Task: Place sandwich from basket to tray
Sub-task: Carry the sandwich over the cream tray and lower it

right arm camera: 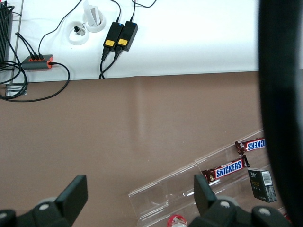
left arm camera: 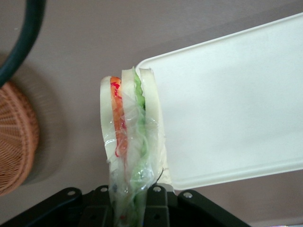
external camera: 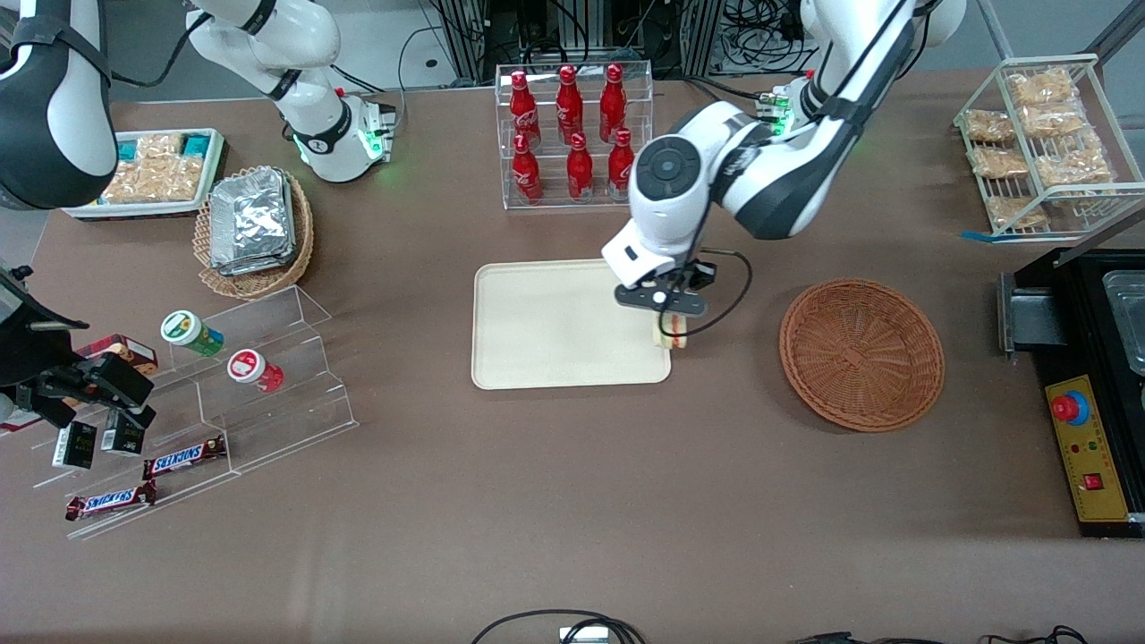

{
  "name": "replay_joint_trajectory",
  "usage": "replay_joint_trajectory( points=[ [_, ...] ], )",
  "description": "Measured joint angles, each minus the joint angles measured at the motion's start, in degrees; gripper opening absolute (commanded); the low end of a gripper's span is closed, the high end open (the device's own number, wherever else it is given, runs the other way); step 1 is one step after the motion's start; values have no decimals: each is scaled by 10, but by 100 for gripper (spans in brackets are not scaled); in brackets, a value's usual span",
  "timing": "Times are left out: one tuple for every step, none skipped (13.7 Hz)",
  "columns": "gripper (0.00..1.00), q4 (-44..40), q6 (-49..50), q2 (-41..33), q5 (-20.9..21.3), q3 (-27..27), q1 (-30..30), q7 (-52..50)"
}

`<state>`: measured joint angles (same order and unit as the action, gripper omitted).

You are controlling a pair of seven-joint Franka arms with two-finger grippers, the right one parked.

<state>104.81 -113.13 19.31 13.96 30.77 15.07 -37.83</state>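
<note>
My left gripper (external camera: 673,315) hangs over the edge of the cream tray (external camera: 555,322) that faces the basket, shut on the sandwich (external camera: 671,335). In the left wrist view the clear-wrapped sandwich (left arm camera: 130,132) shows pale bread with orange, red and green layers, pinched between the gripper (left arm camera: 130,208) fingers above the tray's corner (left arm camera: 227,104). The reddish-brown wicker basket (external camera: 862,352) sits on the table toward the working arm's end, with nothing in it; its rim (left arm camera: 16,137) shows in the wrist view.
A clear rack of red bottles (external camera: 572,134) stands farther from the front camera than the tray. A tan wicker basket with foil packs (external camera: 255,228), a white snack tray (external camera: 152,174) and acrylic steps with snacks (external camera: 206,394) lie toward the parked arm's end. A wire rack (external camera: 1042,148) and a control box (external camera: 1087,447) lie toward the working arm's end.
</note>
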Motion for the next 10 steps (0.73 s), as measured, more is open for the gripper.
replay_joint_trajectory(
  points=[
    [0, 0, -14, 19, 23, 0, 15, -28],
    [0, 1, -26, 38, 44, 0, 28, -54],
    [0, 1, -38, 59, 59, 0, 40, -75],
    [0, 1, -49, 79, 67, 0, 50, -88],
    [0, 1, -57, 95, 70, 0, 57, -95],
    [1, 1, -63, 107, 72, 0, 62, -98],
    [2, 1, -65, 117, 74, 0, 64, -99],
    [2, 1, -65, 125, 76, 0, 67, -100],
    [3, 1, -65, 131, 81, 0, 68, -103],
    [6, 1, -65, 137, 87, -1, 70, -109]
  ],
)
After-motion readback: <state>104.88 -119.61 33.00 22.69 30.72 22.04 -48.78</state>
